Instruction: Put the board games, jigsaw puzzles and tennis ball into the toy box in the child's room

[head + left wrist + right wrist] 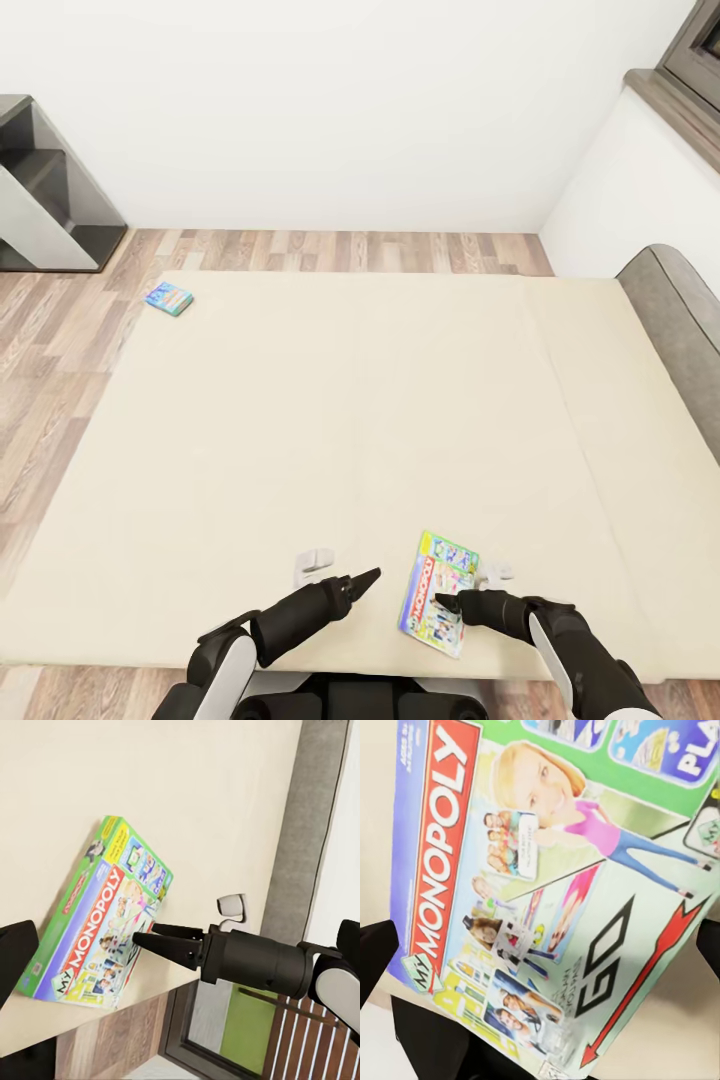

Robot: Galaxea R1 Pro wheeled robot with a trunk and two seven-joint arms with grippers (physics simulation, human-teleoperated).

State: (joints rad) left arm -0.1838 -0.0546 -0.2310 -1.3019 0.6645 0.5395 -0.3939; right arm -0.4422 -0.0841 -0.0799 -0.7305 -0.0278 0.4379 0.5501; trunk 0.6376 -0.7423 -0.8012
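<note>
A green-edged Monopoly board game (437, 592) lies flat on the beige bed (300, 420), close to its near edge. My right gripper (447, 603) hovers just over the box's near end and is open, with a dark finger (375, 952) at each side of the box lid (547, 870). From the left wrist view, the right gripper (146, 937) points at the box (97, 922) from the side. My left gripper (360, 578) is open and empty over bare mattress beside the box. A smaller blue board game (168, 298) lies at the bed's far left corner.
The grey headboard (680, 330) runs along the bed's right side. Wood-plank floor (60, 330) borders the bed on the left and at the back. A dark grey stepped unit (45, 200) stands against the white wall at far left.
</note>
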